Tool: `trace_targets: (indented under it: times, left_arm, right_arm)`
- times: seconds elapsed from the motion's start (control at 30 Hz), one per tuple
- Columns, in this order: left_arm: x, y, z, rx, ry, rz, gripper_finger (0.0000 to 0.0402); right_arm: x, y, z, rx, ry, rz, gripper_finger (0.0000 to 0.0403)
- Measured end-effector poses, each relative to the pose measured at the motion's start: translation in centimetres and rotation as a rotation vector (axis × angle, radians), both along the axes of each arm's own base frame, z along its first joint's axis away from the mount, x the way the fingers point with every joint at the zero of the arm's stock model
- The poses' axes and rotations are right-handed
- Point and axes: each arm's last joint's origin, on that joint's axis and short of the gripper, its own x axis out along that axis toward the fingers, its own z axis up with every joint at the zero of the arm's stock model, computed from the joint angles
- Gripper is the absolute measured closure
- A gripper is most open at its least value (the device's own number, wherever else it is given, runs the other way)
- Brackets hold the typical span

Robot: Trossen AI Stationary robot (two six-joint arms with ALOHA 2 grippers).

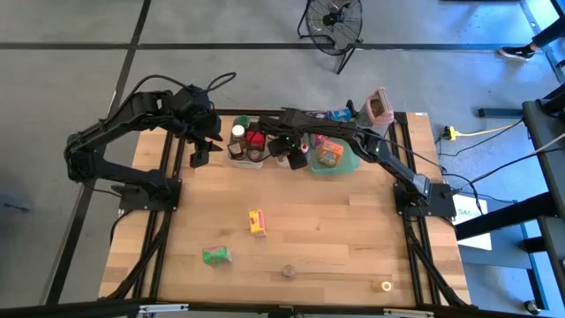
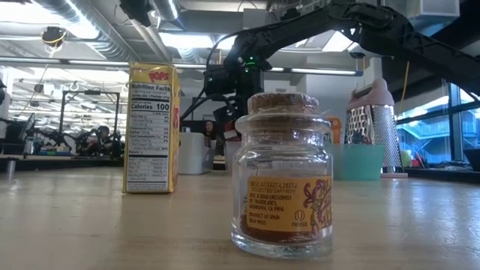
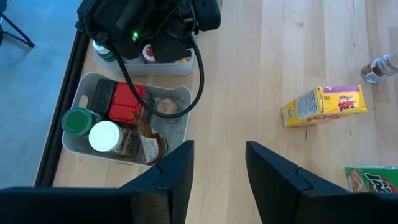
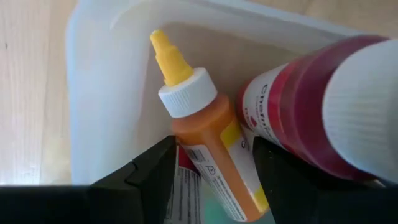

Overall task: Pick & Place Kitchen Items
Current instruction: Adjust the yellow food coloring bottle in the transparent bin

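My right gripper [image 4: 213,142] reaches down into a clear tub [image 4: 106,93] at the table's far side and is open around a small orange bottle [image 4: 205,130] with a white cap and a yellow nozzle. A red bottle [image 4: 311,106] with a white cap lies right beside it. My left gripper [image 3: 219,146] hangs open above the bare table, near a second tub [image 3: 81,143] packed with jars and a red box. A yellow box [image 1: 257,222], a green box [image 1: 215,255] and a cork-topped jar [image 2: 283,176] sit on the near table. My right gripper has the orange bottle's body [image 4: 214,168], below its white cap, between its two fingers. The fingers come from above, pointing down. The bottle sits tilted inside the tub, nozzle toward the tub's wall. Its lower end is hidden between the fingers.
A green tray [image 1: 349,163] and a metal grater with a pink top [image 1: 380,106] stand at the far right. A small round item [image 1: 384,285] lies near the front right. Open wood lies in the table's middle.
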Motion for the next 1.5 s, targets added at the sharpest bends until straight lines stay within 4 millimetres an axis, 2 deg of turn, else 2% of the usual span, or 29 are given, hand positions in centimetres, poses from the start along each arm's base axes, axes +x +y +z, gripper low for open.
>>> trace_targets:
  times: [0.4, 0.57, 0.73, 1.03, 1.33, 1.5]
  left_arm:
    - [-0.01, -0.01, 0.01, -0.002, -0.001, 0.003, 0.026]
    - [0.0, -0.01, 0.0, -0.003, 0.0, 0.003, 0.026]
    - [0.0, 0.0, 0.0, -0.003, 0.0, 0.003, 0.026]
    - [0.0, 0.0, 0.0, -0.002, 0.0, 0.003, 0.026]
    - [-0.01, -0.01, 0.01, -0.002, -0.001, 0.003, 0.026]
    - [0.0, -0.01, 0.0, -0.002, 0.0, 0.003, 0.026]
  right_arm:
    - [0.31, 0.21, -0.42, -0.037, 0.0, -0.022, 0.0188]
    - [0.43, 0.33, -0.45, -0.047, -0.007, -0.04, 0.0201]
    - [0.42, 0.32, -0.44, -0.046, -0.007, -0.035, 0.023]
    - [0.43, 0.35, -0.43, -0.042, -0.007, -0.032, 0.0314]
    - [0.42, 0.35, -0.43, -0.042, -0.007, -0.031, 0.036]
    - [0.42, 0.34, -0.43, -0.039, -0.007, -0.032, 0.0365]
